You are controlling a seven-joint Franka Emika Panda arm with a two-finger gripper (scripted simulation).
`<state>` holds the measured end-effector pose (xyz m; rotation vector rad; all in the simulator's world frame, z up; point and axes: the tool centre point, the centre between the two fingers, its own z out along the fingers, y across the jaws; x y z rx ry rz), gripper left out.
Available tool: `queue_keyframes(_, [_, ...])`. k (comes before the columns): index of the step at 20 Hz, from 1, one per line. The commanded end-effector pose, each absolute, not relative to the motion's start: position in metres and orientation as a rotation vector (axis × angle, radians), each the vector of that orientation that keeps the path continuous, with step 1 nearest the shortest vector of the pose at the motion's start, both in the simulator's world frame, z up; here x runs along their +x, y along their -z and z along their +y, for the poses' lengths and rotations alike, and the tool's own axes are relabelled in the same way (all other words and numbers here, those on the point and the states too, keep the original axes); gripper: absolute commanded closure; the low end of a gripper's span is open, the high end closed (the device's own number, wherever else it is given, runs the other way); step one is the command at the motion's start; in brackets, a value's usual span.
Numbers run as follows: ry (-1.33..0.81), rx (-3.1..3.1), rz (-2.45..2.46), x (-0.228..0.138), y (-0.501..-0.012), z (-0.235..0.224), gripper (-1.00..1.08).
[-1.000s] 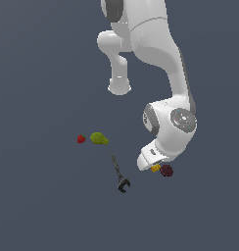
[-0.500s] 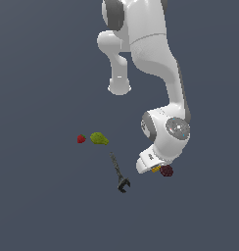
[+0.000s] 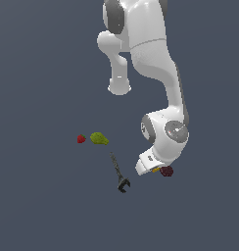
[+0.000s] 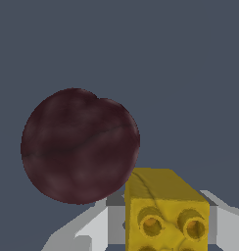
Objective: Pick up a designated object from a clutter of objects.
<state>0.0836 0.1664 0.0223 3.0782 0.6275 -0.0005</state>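
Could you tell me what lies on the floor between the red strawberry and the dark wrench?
The green pear lies between them in the exterior view: the strawberry is just to its left there, and the wrench runs down and rightward from beside it.

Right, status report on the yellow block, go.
Gripper low at yellow block, fingers either side; grip unconfirmed. Maroon lump right beside block, crowding it. Wrench, pear, strawberry well clear.

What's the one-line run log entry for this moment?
stage: at target | gripper: fingers flank yellow block, closure unclear | maroon lump: next to block | strawberry, pear, wrench: apart
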Motion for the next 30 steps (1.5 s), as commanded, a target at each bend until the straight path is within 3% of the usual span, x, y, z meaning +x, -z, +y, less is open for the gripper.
queue_keyframes(1, [0.0, 3.078, 0.627, 0.084, -0.022, 0.166, 1.08])
queue_keyframes(16, [0.0, 3.078, 0.627, 0.083, -0.049, 0.154, 1.08])
queue_keyframes(30, [0.0, 3.078, 0.629, 0.079, -0.179, 0.094, 1.08])
